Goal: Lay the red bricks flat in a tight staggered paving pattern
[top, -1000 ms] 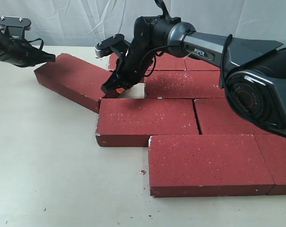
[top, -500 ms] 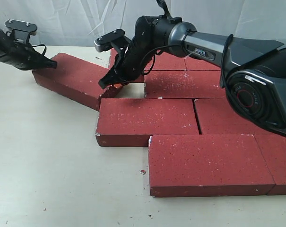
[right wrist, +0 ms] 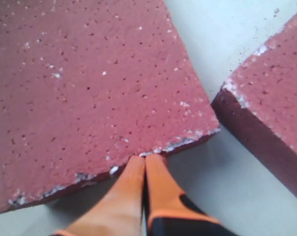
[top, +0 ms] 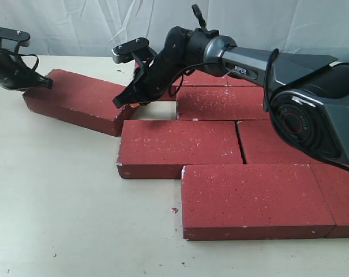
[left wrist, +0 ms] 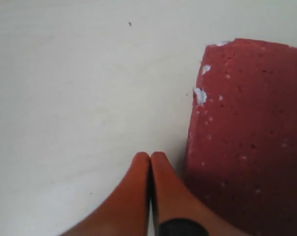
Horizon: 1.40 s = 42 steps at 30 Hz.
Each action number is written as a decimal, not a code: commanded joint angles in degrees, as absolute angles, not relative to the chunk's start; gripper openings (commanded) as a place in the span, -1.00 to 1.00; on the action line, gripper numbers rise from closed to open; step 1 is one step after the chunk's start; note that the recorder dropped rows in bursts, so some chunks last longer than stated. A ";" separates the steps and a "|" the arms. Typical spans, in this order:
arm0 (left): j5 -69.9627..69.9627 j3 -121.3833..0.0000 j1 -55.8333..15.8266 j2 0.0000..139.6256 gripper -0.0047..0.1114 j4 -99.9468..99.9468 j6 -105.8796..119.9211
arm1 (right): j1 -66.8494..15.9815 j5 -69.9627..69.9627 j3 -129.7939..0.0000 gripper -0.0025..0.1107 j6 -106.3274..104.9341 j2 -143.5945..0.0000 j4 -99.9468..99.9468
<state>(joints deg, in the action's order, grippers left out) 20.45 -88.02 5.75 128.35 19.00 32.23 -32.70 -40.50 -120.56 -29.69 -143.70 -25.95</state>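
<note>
skewed red brick (top: 76, 101) toward far-left corner of bench (top: 59, 202): likely heavy, stiff, gritty; shove at ends. left gripper (left wrist: 149, 160), right gripper (right wrist: 145, 162) pinched closed.

Table (top: 59, 202): pale, matte surface. One small crumb (top: 174, 210) and a dark speck (left wrist: 130, 23) lie on it. Backdrop (top: 76, 23): white wrinkled sheet behind the table.

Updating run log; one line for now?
left gripper shut, beside angled dark-red speckled rectangular brick | right gripper shut, at its other end
</note>
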 commanded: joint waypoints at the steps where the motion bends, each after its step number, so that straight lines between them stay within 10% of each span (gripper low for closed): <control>1: 26.56 -88.05 5.76 127.66 -0.92 16.48 32.12 | -32.75 -38.13 -120.80 -0.97 -30.26 -143.54 -28.54; 42: 17.06 -68.84 10.75 117.49 -0.92 42.04 46.92 | -32.45 -53.89 -120.80 -0.97 -19.65 -136.83 -0.49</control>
